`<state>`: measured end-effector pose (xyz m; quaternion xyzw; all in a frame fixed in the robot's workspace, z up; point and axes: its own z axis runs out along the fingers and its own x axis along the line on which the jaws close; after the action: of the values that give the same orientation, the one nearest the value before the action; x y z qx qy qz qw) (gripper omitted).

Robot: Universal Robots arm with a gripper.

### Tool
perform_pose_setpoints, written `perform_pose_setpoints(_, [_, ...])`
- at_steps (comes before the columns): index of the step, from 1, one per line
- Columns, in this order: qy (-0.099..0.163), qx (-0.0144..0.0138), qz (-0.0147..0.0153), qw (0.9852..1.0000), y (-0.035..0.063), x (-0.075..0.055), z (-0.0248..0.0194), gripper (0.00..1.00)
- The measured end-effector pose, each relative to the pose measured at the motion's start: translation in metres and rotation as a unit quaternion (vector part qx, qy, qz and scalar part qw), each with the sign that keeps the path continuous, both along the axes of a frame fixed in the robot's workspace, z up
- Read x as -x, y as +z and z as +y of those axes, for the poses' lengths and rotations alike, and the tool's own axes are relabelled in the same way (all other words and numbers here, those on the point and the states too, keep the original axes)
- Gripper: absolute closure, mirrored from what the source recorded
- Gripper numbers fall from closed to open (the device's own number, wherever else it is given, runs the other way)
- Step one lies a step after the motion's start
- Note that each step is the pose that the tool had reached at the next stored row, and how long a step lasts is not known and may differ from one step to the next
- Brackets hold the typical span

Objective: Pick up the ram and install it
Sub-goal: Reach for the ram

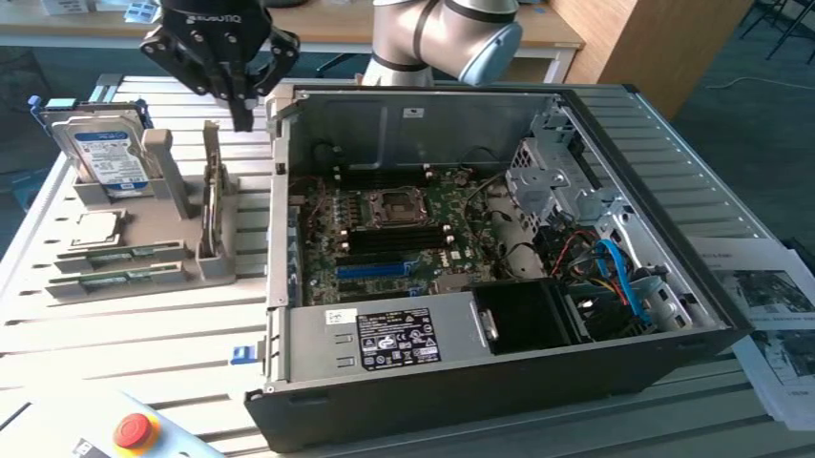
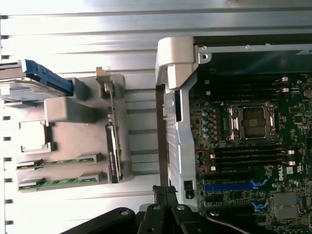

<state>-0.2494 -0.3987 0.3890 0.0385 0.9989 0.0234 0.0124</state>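
Two alike green sticks, one of them the ram, lie side by side in slots of the grey holder (image 1: 140, 272): one stick (image 1: 121, 254) (image 2: 58, 162) sits farther back, the other (image 1: 121, 280) (image 2: 61, 182) nearer the front. I cannot tell which is the ram. My gripper (image 1: 240, 116) (image 2: 165, 191) hangs shut and empty above the gap between the holder and the computer case, well clear of both sticks. To the exterior view's right stands the open computer case (image 1: 286, 219), with the motherboard (image 1: 407, 229) and its dark memory slots (image 2: 248, 153) exposed.
The holder also carries a blue-labelled hard drive (image 1: 109, 153), a square silver processor chip (image 1: 95, 229) and a thin card standing on edge (image 1: 210, 186). A red stop button (image 1: 134, 429) sits at the front. Papers (image 1: 777, 315) lie at the exterior view's right.
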Motion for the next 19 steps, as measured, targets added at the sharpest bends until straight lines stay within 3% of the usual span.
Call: perform_pose_setpoints(19, [0.000,0.0000,0.0000,1.0000,-0.0028,0.075,0.0000,0.90])
